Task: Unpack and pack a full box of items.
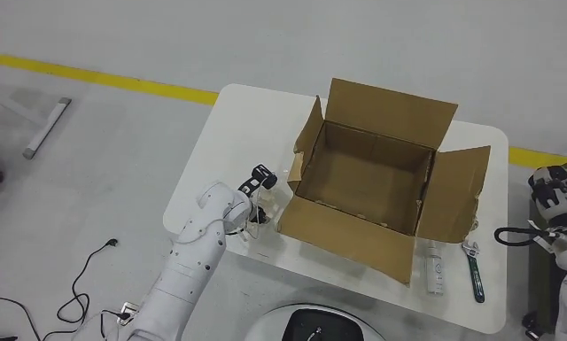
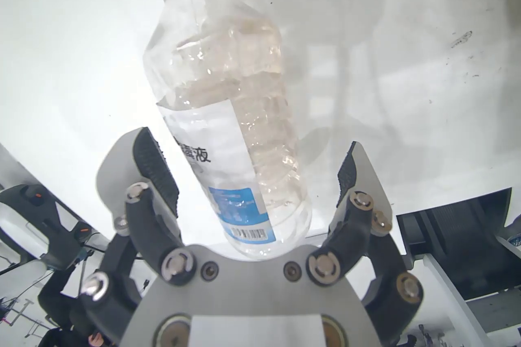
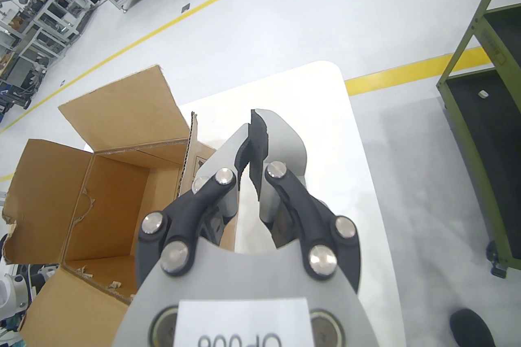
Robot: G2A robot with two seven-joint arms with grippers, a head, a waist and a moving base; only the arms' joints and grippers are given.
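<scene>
- At the table's [image 1: 239, 128] near-left edge: left arm extended over the white top, with the left gripper [image 2: 248, 140] just beside the left wall of the box [image 1: 350, 230].
- Spread wide, with the black-padded fingers [image 2: 156, 165] either side of the bottle [image 2: 220, 88]; one pad close against the label, the other standing off with a clear gap. Cannot tell whether the near pad touches.
- On the other side: right gripper [image 3: 250, 139] held up over the table's right end, beside the box's right flap, pinched closed pad to pad and holding nothing.
- Around: box in the middle of the table with all four flaps splayed outward and a torn edge on one flap. Right of it, near the front edge, a white tube-shaped container [image 1: 433, 267] lying flat, and just beside that a wrench [image 1: 475, 272]. On the floor beyond, a yellow line [image 1: 106, 78]; off the table's right end, a green cart [image 3: 480, 112].
- Between the left gripper and the box: only the bottle and bare tabletop.
- The bottle itself: clear ribbed plastic, liquid inside, white cap pointing away from the wrist, white label with a blue band and a barcode at the base end. Outside the box, over the table beside its left wall.
</scene>
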